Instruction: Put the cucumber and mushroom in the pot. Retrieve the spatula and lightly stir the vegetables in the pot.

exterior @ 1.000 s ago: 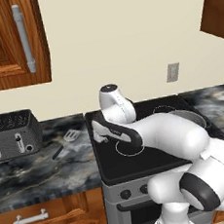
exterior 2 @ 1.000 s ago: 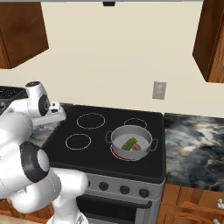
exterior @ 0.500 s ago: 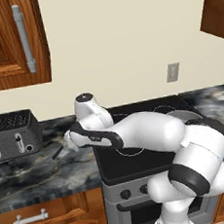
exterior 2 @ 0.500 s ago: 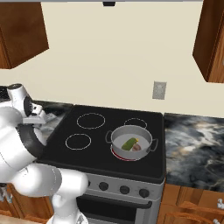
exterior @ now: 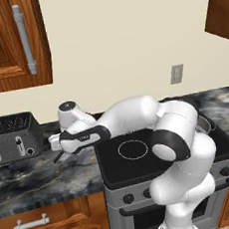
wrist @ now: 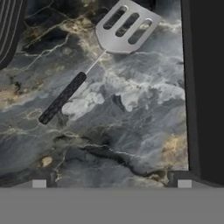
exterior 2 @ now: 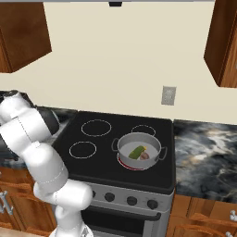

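Cucumber and mushroom seemingly lie in the pot; the spread tool hovers over the spatula on the desk, to descend onto its handle.

Cream wall, wooden cabinets, dark marble counter, black stove

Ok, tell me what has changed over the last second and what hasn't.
The arm swung from over the stove out to its left, so the gripper now hangs open over the marble counter above the spatula. Nothing was grasped or released. The cucumber and mushroom stayed in the pot; the spatula lies untouched.
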